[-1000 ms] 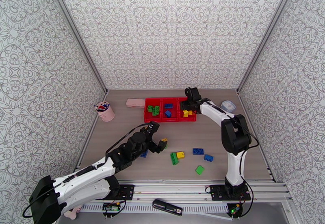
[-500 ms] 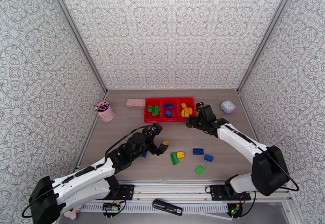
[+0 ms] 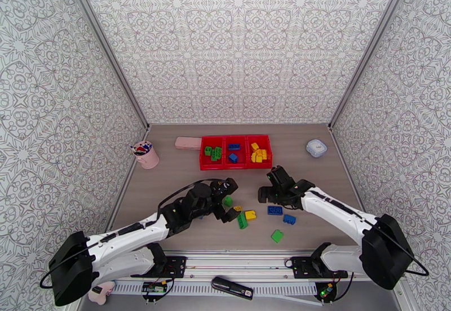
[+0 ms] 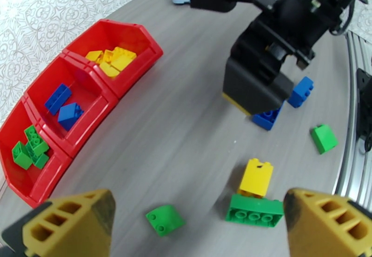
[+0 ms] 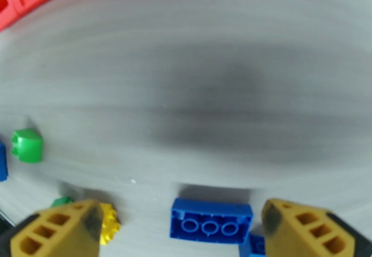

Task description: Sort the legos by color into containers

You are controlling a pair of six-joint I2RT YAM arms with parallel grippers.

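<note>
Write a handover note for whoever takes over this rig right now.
Left gripper: open, empty, by the small green brick.
Right gripper: open, empty, at the long blue brick.
Red bins: green bricks left, blue bricks middle, yellow bricks right, all sorted.
Left to sort: those two, plus the long green brick beside a yellow brick, a smaller blue brick and a square green brick; possibly more hidden under the left arm.

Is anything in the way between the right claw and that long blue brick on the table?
Nothing visible. The right claw is open, and the long blue brick lies on bare table, framed between its fingers in the wrist view.
</note>
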